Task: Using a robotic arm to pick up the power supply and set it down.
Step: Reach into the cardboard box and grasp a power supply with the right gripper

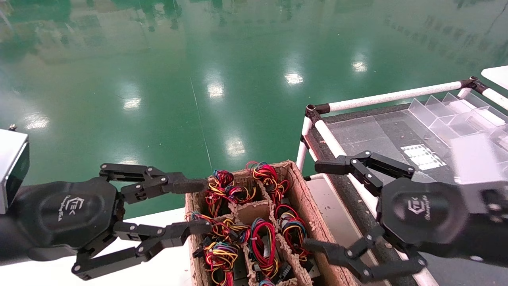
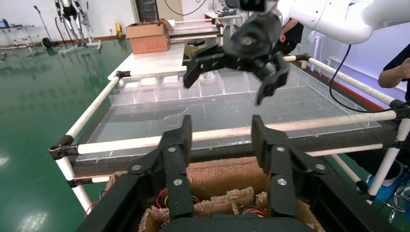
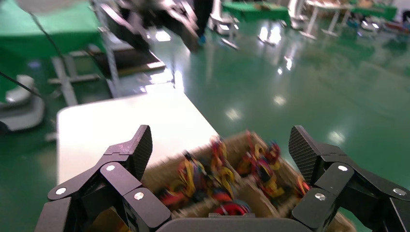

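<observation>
A cardboard box (image 1: 305, 206) with dividers holds several power supplies, each showing mostly as a bundle of red, yellow and blue wires (image 1: 262, 242); their grey bodies are largely hidden. My left gripper (image 1: 198, 206) hovers open at the box's left wall, fingertips over its edge. My right gripper (image 1: 316, 205) hovers open at the box's right wall. Neither holds anything. In the left wrist view my left gripper (image 2: 221, 133) points across the box (image 2: 217, 179). The right wrist view shows the right gripper (image 3: 220, 150) above blurred wire bundles (image 3: 217, 176).
The box stands on a white table (image 1: 158, 270). To its right is a rack of white tubes (image 1: 393, 95) carrying a clear plastic tray with dividers (image 1: 456, 115). Green floor lies beyond. A person stands at the rack's far side (image 2: 396, 72).
</observation>
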Controlling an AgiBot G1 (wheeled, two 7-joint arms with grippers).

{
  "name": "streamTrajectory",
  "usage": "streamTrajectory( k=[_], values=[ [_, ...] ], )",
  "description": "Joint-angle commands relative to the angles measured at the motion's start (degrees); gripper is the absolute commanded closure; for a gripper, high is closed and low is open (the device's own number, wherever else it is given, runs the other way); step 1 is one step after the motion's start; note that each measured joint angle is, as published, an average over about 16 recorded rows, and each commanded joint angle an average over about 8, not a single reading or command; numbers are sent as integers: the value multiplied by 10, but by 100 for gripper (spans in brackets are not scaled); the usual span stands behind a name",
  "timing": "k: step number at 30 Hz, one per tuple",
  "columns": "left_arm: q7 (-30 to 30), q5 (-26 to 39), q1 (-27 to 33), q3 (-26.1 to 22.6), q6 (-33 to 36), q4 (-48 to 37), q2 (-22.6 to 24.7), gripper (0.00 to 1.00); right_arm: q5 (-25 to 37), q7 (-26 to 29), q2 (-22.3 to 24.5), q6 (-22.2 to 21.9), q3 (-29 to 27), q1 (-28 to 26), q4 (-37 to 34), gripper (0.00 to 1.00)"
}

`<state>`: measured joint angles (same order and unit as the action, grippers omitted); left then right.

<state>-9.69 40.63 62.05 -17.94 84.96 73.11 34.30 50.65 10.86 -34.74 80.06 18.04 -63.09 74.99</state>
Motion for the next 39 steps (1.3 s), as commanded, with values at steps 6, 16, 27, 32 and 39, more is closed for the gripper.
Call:
streamTrajectory(
  k=[6, 16, 27, 32, 39],
  values=[
    [0, 0, 0, 0, 0, 0, 0, 0, 128, 5, -15, -51, 41, -35, 15, 0],
    [0, 0, 0, 0, 0, 0, 0, 0, 305, 10, -73, -60, 116, -120, 2, 0],
    [0, 0, 0, -1, 0, 0, 0, 0, 354, -28, -109, -35, 149, -151, -5, 9],
    [0, 0, 0, -1, 0, 0, 0, 0, 374, -39, -128, -40, 162, -150, -8, 69],
    [0, -1, 0, -1, 0, 0, 0, 0, 414, -49, -148, -57, 179, -148, -3, 100]
  ],
)
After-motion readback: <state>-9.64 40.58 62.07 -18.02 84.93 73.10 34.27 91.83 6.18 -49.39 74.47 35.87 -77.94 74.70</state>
